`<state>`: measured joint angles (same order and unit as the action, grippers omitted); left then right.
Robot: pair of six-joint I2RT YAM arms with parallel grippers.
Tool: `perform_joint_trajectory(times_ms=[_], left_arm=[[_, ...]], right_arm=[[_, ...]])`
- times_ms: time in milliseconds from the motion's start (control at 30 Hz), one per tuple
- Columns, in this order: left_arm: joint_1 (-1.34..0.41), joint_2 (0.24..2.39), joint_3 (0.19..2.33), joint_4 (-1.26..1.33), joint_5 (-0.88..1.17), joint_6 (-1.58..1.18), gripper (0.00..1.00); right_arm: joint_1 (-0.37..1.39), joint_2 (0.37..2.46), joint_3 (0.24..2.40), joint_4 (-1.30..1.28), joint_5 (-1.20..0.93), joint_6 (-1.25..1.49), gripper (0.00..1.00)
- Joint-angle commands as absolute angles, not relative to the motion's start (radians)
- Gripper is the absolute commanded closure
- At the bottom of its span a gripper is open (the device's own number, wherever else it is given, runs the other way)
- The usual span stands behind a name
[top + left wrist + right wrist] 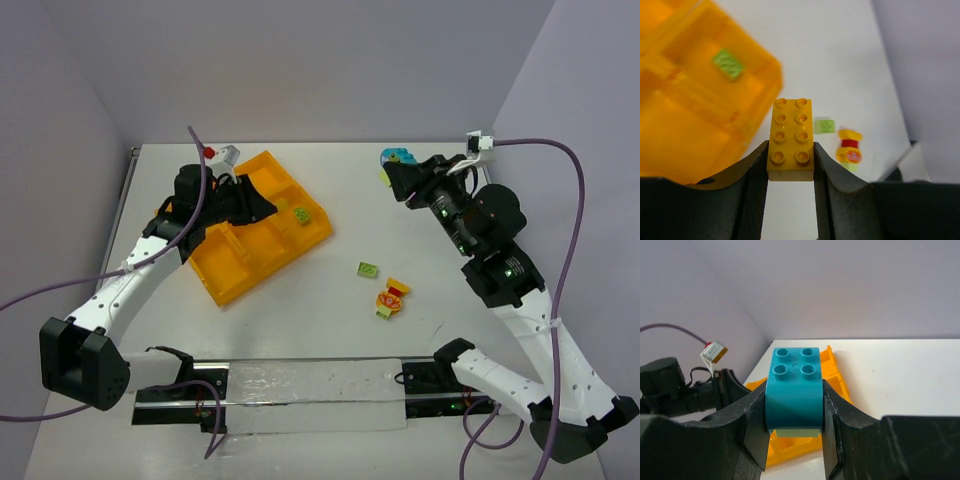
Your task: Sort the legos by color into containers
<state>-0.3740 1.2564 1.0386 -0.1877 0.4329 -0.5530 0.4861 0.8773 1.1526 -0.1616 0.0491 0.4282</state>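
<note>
My left gripper point(790, 150) is shut on a yellow-orange eight-stud lego point(790, 137), held above the table just beside the orange-yellow tray point(685, 125); in the top view this gripper point(264, 207) hangs over the tray point(235, 270). One light green lego point(728, 63) lies in a tray compartment point(301, 214). My right gripper point(794, 402) is shut on a teal-blue lego point(795, 385) with a light green lego point(797, 432) stuck under it, held high at the back right point(397, 160). A green lego point(368, 268) and a yellow-red-orange clump point(392, 298) lie on the table.
A clear plastic strip point(310, 390) lies along the near edge between the arm bases. Purple cables point(560, 230) loop beside both arms. Walls close in the back and both sides. The left arm point(675, 390) shows beyond the tray in the right wrist view.
</note>
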Motion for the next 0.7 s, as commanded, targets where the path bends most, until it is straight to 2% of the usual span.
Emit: perform_joint_trajectory(times_ms=[0, 200, 600, 667], left_arm=[[-0.393, 1.253, 1.06, -0.356, 0.066, -0.551, 1.0], [-0.4, 1.205, 0.984, -0.376, -0.113, -0.583, 1.0], [-0.453, 1.331, 0.966, -0.326, -0.212, -0.614, 1.0], [-0.455, 1.343, 0.969, -0.313, -0.224, -0.608, 0.94]], right_arm=[[0.48, 0.907, 1.144, -0.181, 0.119, 0.406, 1.0], [0.48, 0.951, 1.159, -0.179, 0.055, 0.433, 1.0], [0.489, 0.994, 1.179, -0.186, 0.029, 0.452, 1.0], [0.49, 0.997, 1.176, -0.184, 0.025, 0.453, 1.0]])
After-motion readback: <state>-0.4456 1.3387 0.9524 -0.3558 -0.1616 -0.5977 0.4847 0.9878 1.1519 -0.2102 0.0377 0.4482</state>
